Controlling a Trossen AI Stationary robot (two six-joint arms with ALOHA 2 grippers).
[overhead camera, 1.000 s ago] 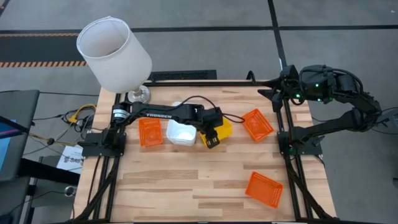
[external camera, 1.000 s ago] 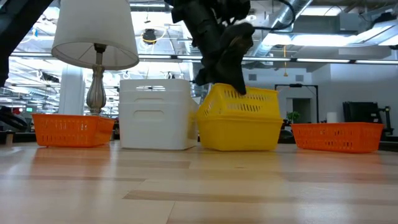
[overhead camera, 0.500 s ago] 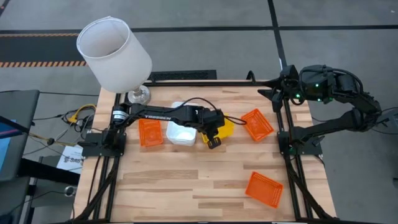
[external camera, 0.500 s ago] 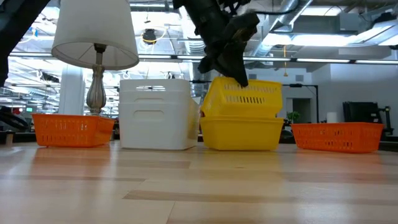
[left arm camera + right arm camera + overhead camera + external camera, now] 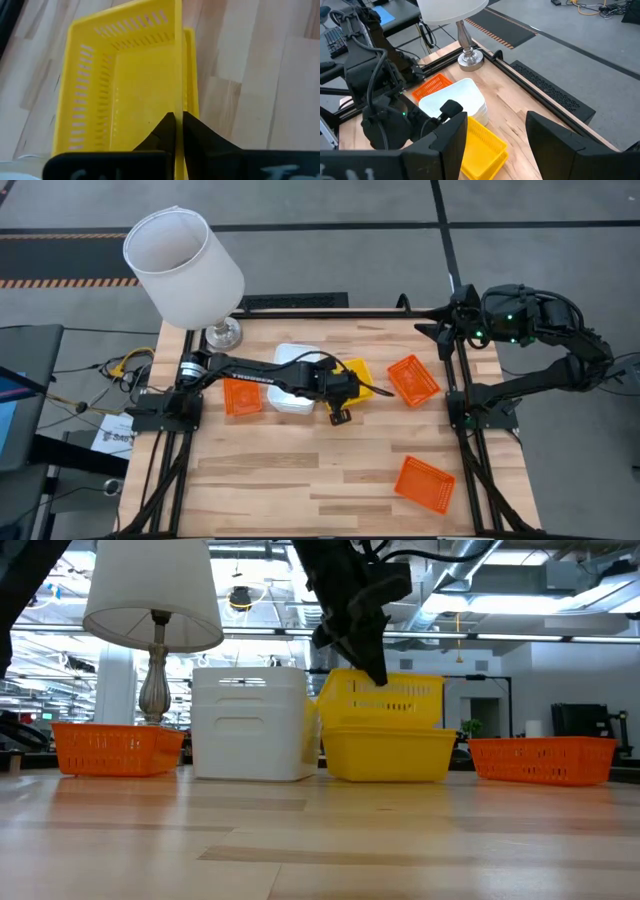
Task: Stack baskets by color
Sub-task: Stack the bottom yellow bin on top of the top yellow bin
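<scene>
Two yellow baskets sit nested mid-table: the upper one [image 5: 385, 697] is raised and tilted in the lower one [image 5: 390, 752]. My left gripper [image 5: 339, 414] is shut on the upper one [image 5: 125, 85]. Left of them stands a stack of white baskets [image 5: 290, 387]. Three orange baskets lie apart: one left of the white stack [image 5: 240, 395], one right of the yellow pair [image 5: 413, 380], one near the front right [image 5: 425, 483]. My right gripper [image 5: 495, 145] hangs open above the table's far right corner [image 5: 440, 332]. My left gripper pinches one side wall of the upper yellow basket at its rim [image 5: 178, 107], one finger inside the basket and one outside. The fingers slant down from above on the basket's near side. The basket is tilted, its bottom still inside the lower yellow basket [image 5: 191, 75].
A table lamp with a large white shade [image 5: 183, 265] stands at the far left corner, its base [image 5: 220, 333] on the wood. Bare wood lies across the near half of the table [image 5: 300, 480].
My left gripper has turned at the wrist and drawn the upper yellow basket up. That basket sat deep and crooked in the lower one; now it stands higher and closer to level, partly out of it. The lower basket has stayed put.
</scene>
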